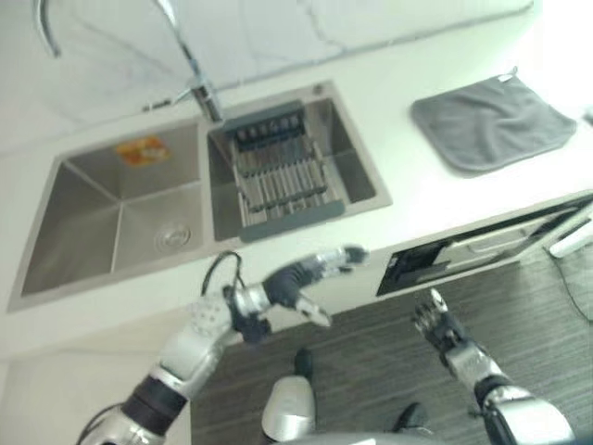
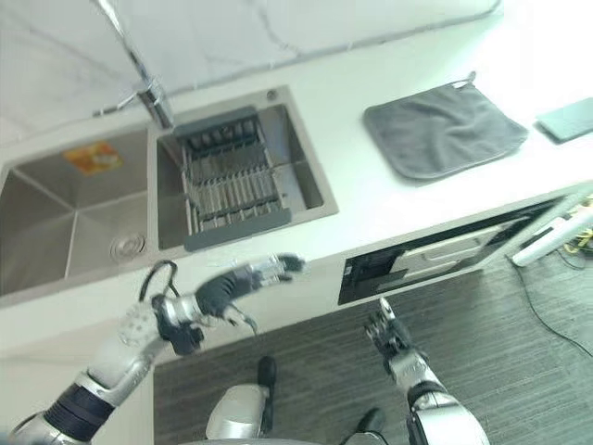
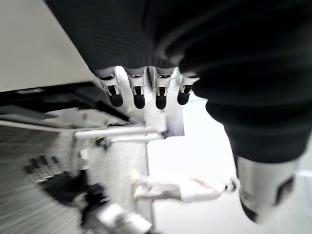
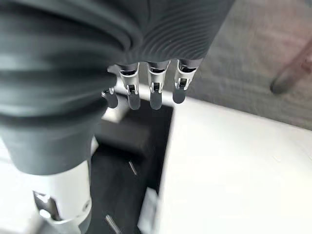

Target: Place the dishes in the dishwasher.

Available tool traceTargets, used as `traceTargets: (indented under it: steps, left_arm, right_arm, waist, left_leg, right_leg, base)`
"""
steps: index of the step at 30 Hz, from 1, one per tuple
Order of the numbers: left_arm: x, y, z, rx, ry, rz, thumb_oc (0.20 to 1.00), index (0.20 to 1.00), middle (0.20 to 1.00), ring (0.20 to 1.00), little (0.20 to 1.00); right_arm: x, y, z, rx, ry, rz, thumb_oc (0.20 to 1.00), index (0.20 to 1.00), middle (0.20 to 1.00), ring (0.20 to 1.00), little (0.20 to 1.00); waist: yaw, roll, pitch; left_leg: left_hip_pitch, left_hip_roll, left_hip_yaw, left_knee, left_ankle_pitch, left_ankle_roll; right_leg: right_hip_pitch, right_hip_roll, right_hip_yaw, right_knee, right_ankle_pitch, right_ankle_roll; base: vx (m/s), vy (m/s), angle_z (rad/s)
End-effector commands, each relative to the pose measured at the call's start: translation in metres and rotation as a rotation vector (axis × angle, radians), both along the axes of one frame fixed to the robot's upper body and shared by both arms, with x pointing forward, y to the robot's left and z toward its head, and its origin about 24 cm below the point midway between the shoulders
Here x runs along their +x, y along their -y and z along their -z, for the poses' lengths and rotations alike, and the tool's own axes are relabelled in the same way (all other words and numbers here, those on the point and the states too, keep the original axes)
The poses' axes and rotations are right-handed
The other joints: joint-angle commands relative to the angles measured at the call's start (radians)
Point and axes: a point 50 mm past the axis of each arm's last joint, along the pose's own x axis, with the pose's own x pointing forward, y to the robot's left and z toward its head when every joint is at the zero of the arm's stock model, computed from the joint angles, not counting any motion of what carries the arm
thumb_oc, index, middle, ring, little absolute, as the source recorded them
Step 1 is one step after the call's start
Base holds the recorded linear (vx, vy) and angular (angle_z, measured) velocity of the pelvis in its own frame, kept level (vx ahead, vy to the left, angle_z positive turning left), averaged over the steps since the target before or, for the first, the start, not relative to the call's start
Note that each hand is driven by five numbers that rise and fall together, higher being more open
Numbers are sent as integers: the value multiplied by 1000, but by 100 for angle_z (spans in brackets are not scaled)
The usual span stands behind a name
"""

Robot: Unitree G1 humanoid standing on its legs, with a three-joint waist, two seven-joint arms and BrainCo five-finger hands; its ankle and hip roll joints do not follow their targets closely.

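Left eye view: left hand (image 1: 295, 283) empty, fingers straight, pointing toward dishwasher (image 1: 482, 246) slot beyond fingertips. Dish rack (image 1: 275, 169) in sink (image 1: 111, 218) lies further across counter, no dishes visible.
Right eye view: right hand (image 2: 387, 336) empty, fingers relaxed, just below dishwasher opening, nearer.

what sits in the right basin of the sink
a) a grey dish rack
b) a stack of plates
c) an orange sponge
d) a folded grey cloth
a: a grey dish rack spans the right basin of the sink, just below the tap; the grey cloth lies apart on the counter, and no plates show in it.
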Motion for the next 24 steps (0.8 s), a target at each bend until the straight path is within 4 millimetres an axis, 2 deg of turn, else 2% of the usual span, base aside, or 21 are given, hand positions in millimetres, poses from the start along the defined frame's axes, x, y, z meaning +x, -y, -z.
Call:
traceTargets:
  steps: [1,5,8,9,12,13,14,17,18,19,21,22,24]
  left_arm:
    - [13,-5,7,75,-5,-121,1000,1000,1000,1000,1000]
    - [-11,-11,89,305,-228,-285,1000,1000,1000,1000,1000]
    - [-31,-23,133,402,-431,-508,1000,1000,1000,1000,1000]
    - [-50,-38,156,488,-537,-607,1000,1000,1000,1000,1000]
    - [-91,-66,187,634,-773,-825,1000,1000,1000,1000,1000]
    - [-108,-79,194,719,-861,-938,1000,1000,1000,1000,1000]
    - [-151,-108,202,827,-1091,-1202,1000,1000,1000,1000,1000]
    - [-174,-116,203,755,-1293,-1370,1000,1000,1000,1000,1000]
    - [-187,-119,203,740,-1384,-1441,1000,1000,1000,1000,1000]
    - [-191,-118,203,722,-1409,-1448,1000,1000,1000,1000,1000]
    - [-197,-107,205,511,-1552,-1499,1000,1000,1000,1000,1000]
    - [-193,-100,206,337,-1614,-1518,1000,1000,1000,1000,1000]
    - [-192,-99,205,289,-1629,-1485,1000,1000,1000,1000,1000]
  right_arm:
    - [25,6,-16,-42,71,-15,1000,1000,1000,1000,1000]
    - [3,0,-1,-48,-10,-93,1000,1000,1000,1000,1000]
    - [-12,-9,8,-43,-54,-160,1000,1000,1000,1000,1000]
    - [-20,-14,13,-30,-76,-178,1000,1000,1000,1000,1000]
    - [-30,-20,19,-22,-103,-205,1000,1000,1000,1000,1000]
    - [-35,-22,21,-15,-112,-205,1000,1000,1000,1000,1000]
    - [-42,-26,24,-9,-138,-236,1000,1000,1000,1000,1000]
    - [-51,-30,28,-11,-157,-285,1000,1000,1000,1000,1000]
    - [-61,-31,31,-9,-174,-317,1000,1000,1000,1000,1000]
    - [-64,-32,32,-12,-182,-333,1000,1000,1000,1000,1000]
    - [-75,-35,35,-5,-211,-382,1000,1000,1000,1000,1000]
    - [-88,-31,38,-37,-268,-445,1000,1000,1000,1000,1000]
    - [-95,-29,40,-57,-320,-491,1000,1000,1000,1000,1000]
  waist:
    - [9,-24,24]
    - [-42,-37,3]
    - [-63,-43,-15]
    - [-68,-47,-24]
    - [-70,-46,-38]
    - [-69,-44,-44]
    - [-67,-45,-56]
    - [-70,-48,-66]
    - [-68,-50,-76]
    - [-68,-52,-78]
    - [-67,-55,-85]
    - [-61,-56,-87]
    - [-56,-57,-88]
  left_leg:
    - [38,50,135,100,-117,-22]
    - [65,73,186,70,-97,-46]
    - [81,87,212,44,-75,-59]
    - [87,92,216,32,-64,-66]
    - [98,97,216,11,-47,-77]
    - [102,96,210,4,-44,-79]
    - [115,92,196,-5,-44,-85]
    - [125,89,185,-11,-45,-90]
    - [131,85,171,-16,-48,-91]
    - [132,84,169,-16,-48,-93]
    - [137,80,160,-19,-53,-91]
    - [139,73,145,-19,-62,-86]
    - [140,68,136,-18,-66,-83]
  right_leg:
    - [-32,-11,10,63,-40,15]
    - [-37,-3,8,55,-38,16]
    - [-37,0,2,54,-41,17]
    - [-34,2,0,52,-44,18]
    - [-21,5,-8,45,-50,17]
    - [-16,7,-9,43,-53,16]
    - [-6,4,-4,40,-58,14]
    - [7,-1,-3,38,-66,10]
    - [15,-4,-2,38,-71,8]
    - [18,-5,-3,38,-71,8]
    - [27,-9,-7,38,-76,6]
    - [31,-15,-8,46,-83,6]
    - [34,-17,-12,52,-87,6]
  base:
    - [-21,-16,-45]
    - [-8,-4,-40]
    - [29,15,-29]
    - [56,30,-7]
    - [65,55,0]
    - [127,147,-5]
    - [112,139,-6]
    - [99,139,-8]
    - [87,137,0]
    - [78,146,16]
    - [35,133,28]
    - [13,128,23]
    - [1,108,12]
